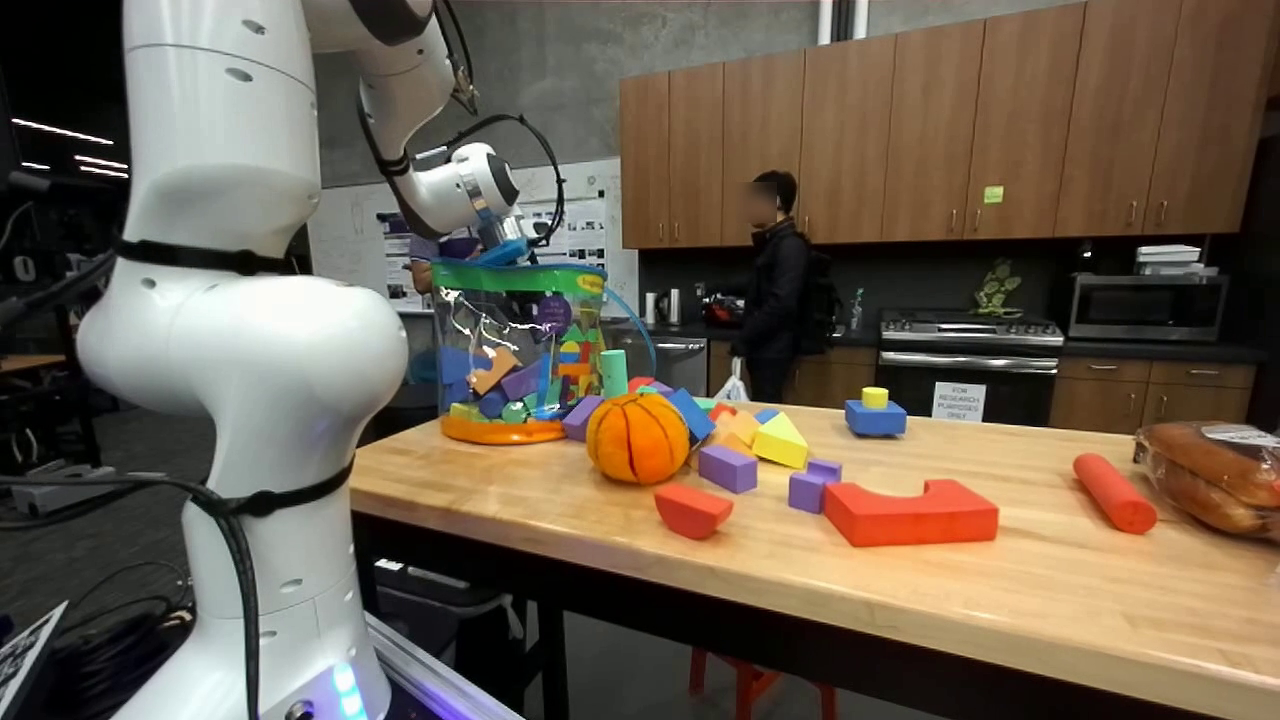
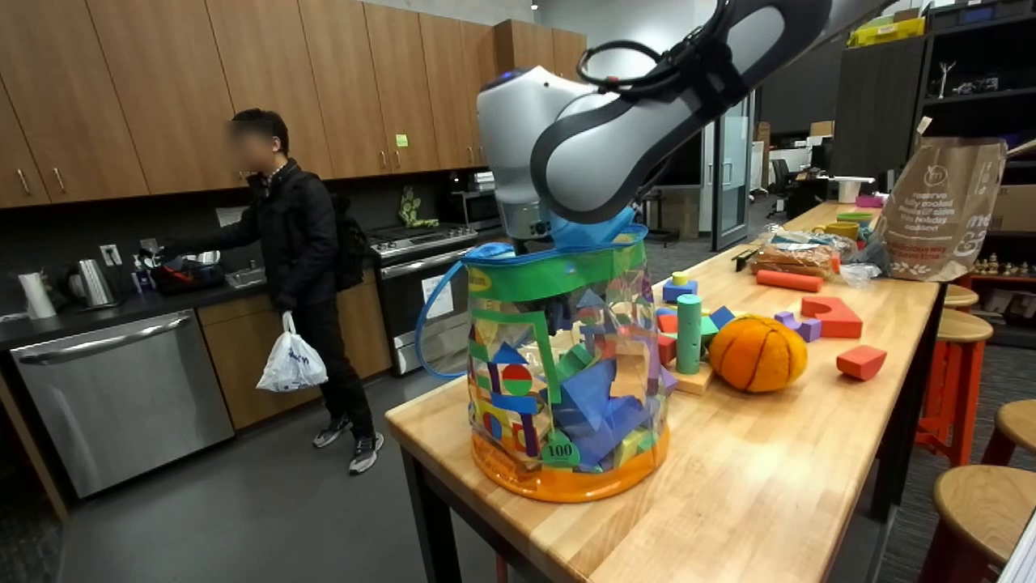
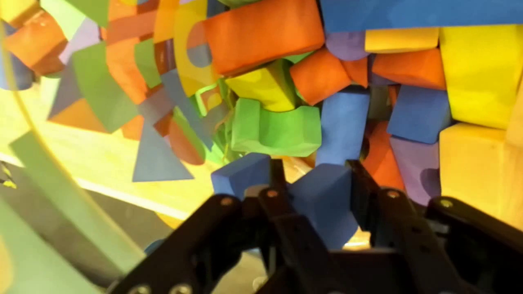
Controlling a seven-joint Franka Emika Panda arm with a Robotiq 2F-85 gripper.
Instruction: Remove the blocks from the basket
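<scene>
The basket (image 1: 520, 278) stands at the table's end with clear printed sides, a green rim band and an orange base. It shows in both exterior views (image 2: 566, 279). Several coloured blocks (image 1: 497, 372) lie inside it. In the wrist view, a green notched block (image 3: 278, 128), a yellow block (image 3: 482, 73) and an orange-red block (image 3: 265, 34) lie ahead of the jaws. My gripper (image 3: 316, 173) points down inside the basket, its fingers against both sides of a blue block (image 3: 327, 204). Another blue block (image 3: 241, 175) lies beside the left finger. In an exterior view the gripper shows dimly through the plastic (image 2: 554, 312).
Beside the basket stand an orange ball (image 1: 638, 438), a green cylinder (image 2: 689, 334) and several loose blocks, including a yellow wedge (image 1: 780, 440) and a red arch (image 1: 910, 515). A red sausage-shaped piece (image 1: 1115, 492) lies farther along. A person (image 2: 291, 219) stands by the counter.
</scene>
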